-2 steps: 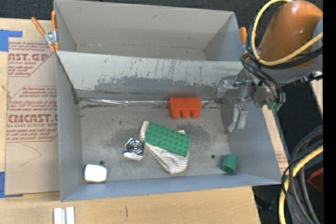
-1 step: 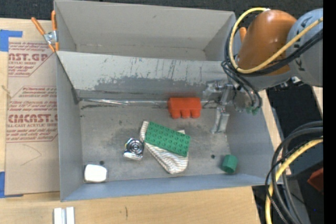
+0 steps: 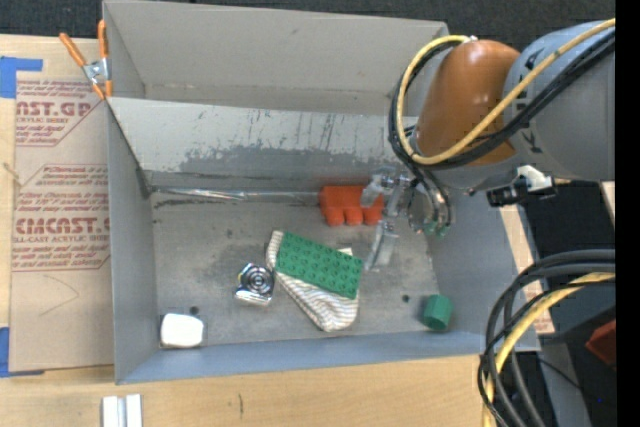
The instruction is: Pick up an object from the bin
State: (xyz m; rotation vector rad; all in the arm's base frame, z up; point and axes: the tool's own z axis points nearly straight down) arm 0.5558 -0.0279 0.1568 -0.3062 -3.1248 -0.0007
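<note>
My gripper (image 3: 383,237) hangs low in the right half of the bin, its metal fingers pointing down just right of the green studded plate (image 3: 316,265). That plate lies on a folded striped cloth (image 3: 322,306) in the middle of the bin. An orange block (image 3: 342,203) sits right behind the gripper near the back wall. The orange block's right end shows between the fingers.
A green cap-like cylinder (image 3: 436,312) stands at the front right. A small silver metal piece (image 3: 256,283) lies left of the cloth, and a white rounded block (image 3: 182,329) rests in the front left corner. The arm with its orange cover and cables overhangs the right wall.
</note>
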